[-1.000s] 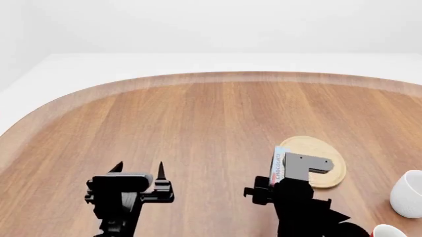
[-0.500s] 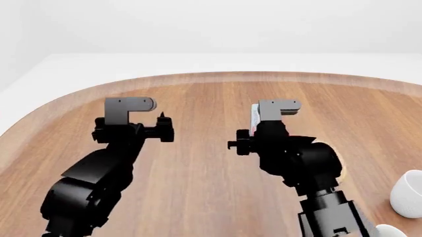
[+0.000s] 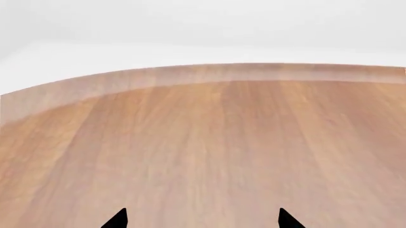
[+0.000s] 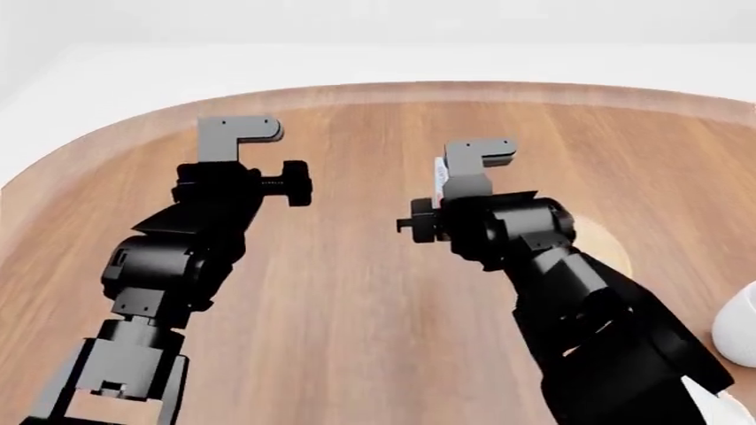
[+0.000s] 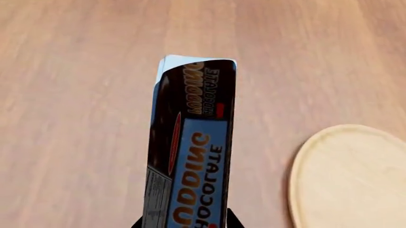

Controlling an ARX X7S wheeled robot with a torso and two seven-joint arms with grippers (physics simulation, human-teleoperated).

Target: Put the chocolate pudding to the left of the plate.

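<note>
Clearly the main risk lies in the release: the right gripper (image 4: 447,181) is clenched on the small flat blue-and-white chocolate pudding carton with orange print and dark brown edges (image 5: 190,152), held on its narrow edge above the brown wooden table (image 4: 354,292) and apart from it, and a carton that thin would likely topple if let go before its bottom edge meets the wood, or slide if set down tilted. In the right wrist view the round light-tan wooden plate (image 5: 352,180) sits beside the carton with a strip of bare table between them, so a careless descent or sideways drift could land the pudding on the plate's rim instead of clear of it. In the head view the right arm hides most of the plate, which makes judging that gap harder. The left gripper (image 4: 266,168) hovers over bare table well away from the carton, its two fingertips (image 3: 117,219) spread apart and holding nothing. By count: one pudding carton, one plate, two grippers, and one white mug (image 4: 742,326) at the table's right edge.
</note>
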